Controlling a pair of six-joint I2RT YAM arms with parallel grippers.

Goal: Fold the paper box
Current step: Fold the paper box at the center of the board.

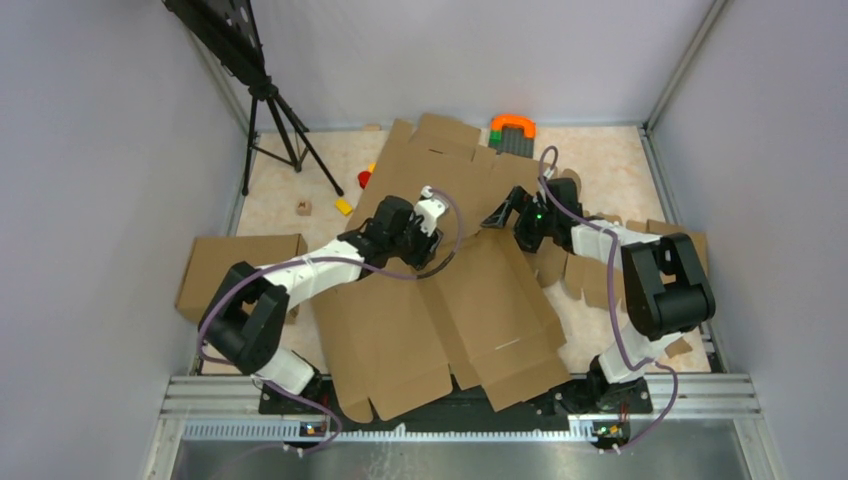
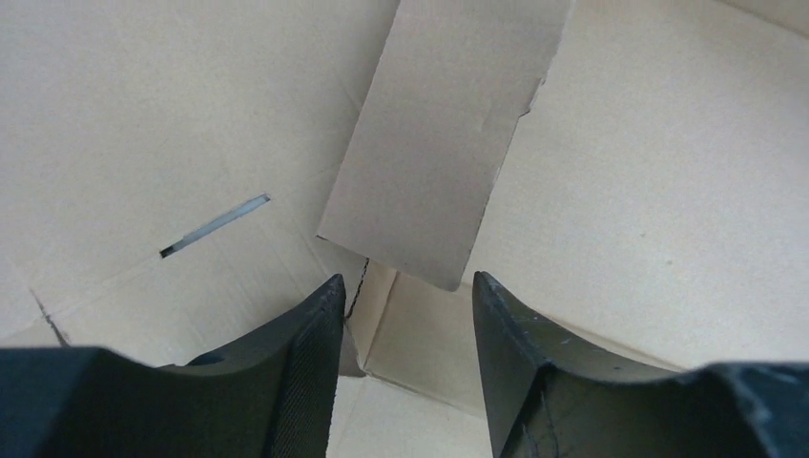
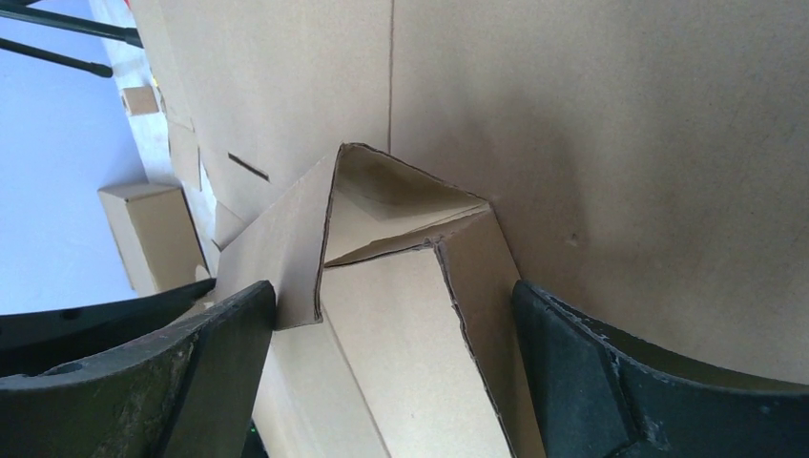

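The paper box (image 1: 440, 310) is a big brown die-cut sheet across the middle of the table, its far half tilted up. My left gripper (image 1: 420, 230) hovers over the sheet's centre. In the left wrist view its jaws (image 2: 405, 296) stand open, and a loose flap (image 2: 448, 143) ends just beyond the fingertips, apart from both pads. My right gripper (image 1: 503, 217) faces it from the right. It is open wide (image 3: 396, 296), and a raised corner of folded flaps (image 3: 401, 210) lies between its fingers without being pinched.
A smaller cardboard slab (image 1: 235, 270) lies at the left edge. Cardboard scraps (image 1: 590, 275) lie under the right arm. A tripod (image 1: 280, 120) stands at the back left, with small blocks (image 1: 343, 206) nearby. An orange and green toy (image 1: 512, 130) sits behind the sheet.
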